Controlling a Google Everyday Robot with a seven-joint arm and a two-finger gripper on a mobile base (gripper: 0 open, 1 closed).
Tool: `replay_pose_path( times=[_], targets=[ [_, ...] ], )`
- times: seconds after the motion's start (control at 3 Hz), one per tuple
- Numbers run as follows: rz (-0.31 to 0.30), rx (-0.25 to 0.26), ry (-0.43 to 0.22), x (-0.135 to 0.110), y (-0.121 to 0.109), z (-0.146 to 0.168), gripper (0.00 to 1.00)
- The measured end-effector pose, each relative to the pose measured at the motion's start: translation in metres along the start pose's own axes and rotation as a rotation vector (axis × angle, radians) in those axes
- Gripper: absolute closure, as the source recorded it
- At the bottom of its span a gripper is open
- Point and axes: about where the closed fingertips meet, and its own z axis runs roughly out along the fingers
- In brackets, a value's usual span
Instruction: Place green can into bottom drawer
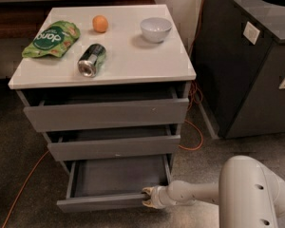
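The green can (90, 60) lies on its side on the white cabinet top (133, 56), its shiny silver end facing me. The bottom drawer (114, 177) is pulled out, and its shallow grey interior holds nothing. My gripper (147, 197) is low at the right end of that drawer's front panel, touching its front edge, on the end of my white arm (204, 192), which reaches in from the lower right. The gripper is far below the can.
A green snack bag (52, 38), an orange (100, 23) and a white bowl (156, 29) also sit on the top. The two upper drawers (107, 113) stand slightly open. A dark bin (249, 61) stands to the right. An orange cable (192, 141) runs along the floor.
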Motion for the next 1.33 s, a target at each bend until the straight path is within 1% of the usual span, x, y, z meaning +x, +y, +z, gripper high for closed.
replay_pose_path(
  times=[0.33, 0.67, 1.33],
  targets=[
    [0.000, 0.000, 0.000, 0.000, 0.000, 0.000, 1.00],
    [0.011, -0.019, -0.013, -0.009, 0.021, -0.002, 1.00],
    [0.016, -0.027, -0.019, -0.011, 0.030, -0.005, 1.00]
  ],
)
